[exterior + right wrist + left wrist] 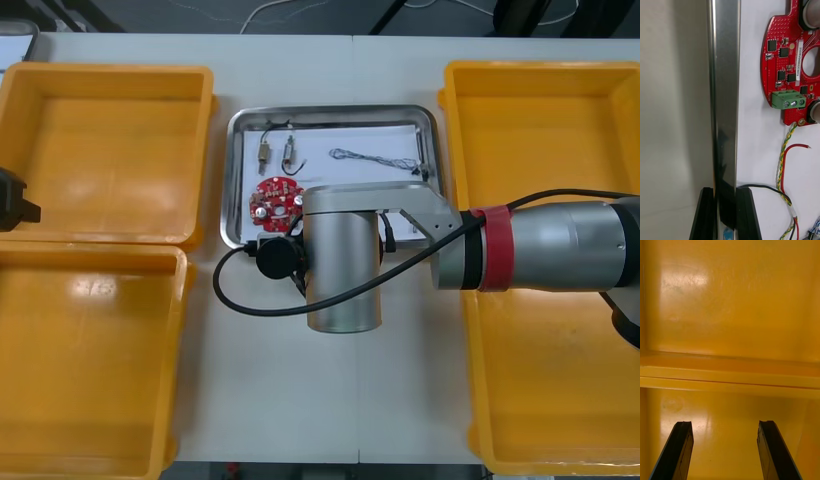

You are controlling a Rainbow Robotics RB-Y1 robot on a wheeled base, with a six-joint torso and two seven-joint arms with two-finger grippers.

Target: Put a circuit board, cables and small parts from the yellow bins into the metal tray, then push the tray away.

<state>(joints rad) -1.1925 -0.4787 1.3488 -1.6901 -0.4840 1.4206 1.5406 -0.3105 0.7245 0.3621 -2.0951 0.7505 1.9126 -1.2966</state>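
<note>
The metal tray (335, 110) sits between the bins, white inside. In it lie a round red circuit board (275, 201), two small metal parts (264, 150) and a thin cable (375, 158). My right arm (342, 260) reaches over the tray's near edge and covers it. In the right wrist view my right gripper (725, 213) is shut on the tray's shiny rim (724, 93). Beside the rim lie the circuit board (788, 63), a green and yellow cable (784, 157) and a black cable (763, 186). My left gripper (725, 450) hangs open over the left bins.
Two yellow bins (110, 150) (90, 360) stand left of the tray and two (540, 110) (550, 400) right of it. The left arm (12, 200) shows at the left edge. A bin wall (730, 371) crosses beyond the left fingers. Bare table lies beyond the tray.
</note>
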